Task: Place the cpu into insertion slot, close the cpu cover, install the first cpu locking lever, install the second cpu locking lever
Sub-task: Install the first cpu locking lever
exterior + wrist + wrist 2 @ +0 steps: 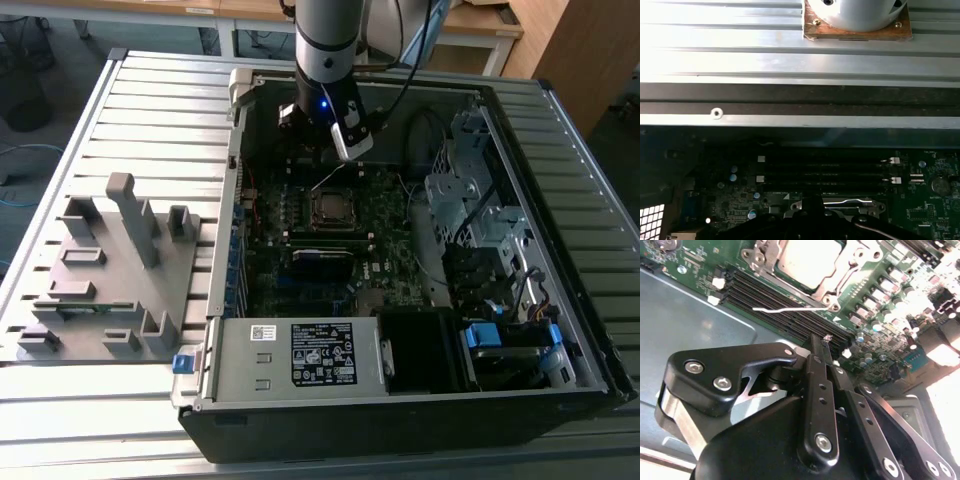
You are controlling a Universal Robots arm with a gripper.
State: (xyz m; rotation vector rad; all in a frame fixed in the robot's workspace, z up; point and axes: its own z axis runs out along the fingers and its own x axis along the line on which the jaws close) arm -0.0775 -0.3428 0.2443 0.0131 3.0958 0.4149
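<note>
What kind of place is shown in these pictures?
Probably a robotics lab or test bench. A robot arm reaches into an open computer case that lies on a slatted aluminium table, a grey moulded fixture sits beside it, and wooden desks stand behind.

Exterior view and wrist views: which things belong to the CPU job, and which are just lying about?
Job: cpu, cpu cover, thin locking lever, gripper.
Lying about: grey fixture beside the case, power supply, memory slots, drive cage.
</note>
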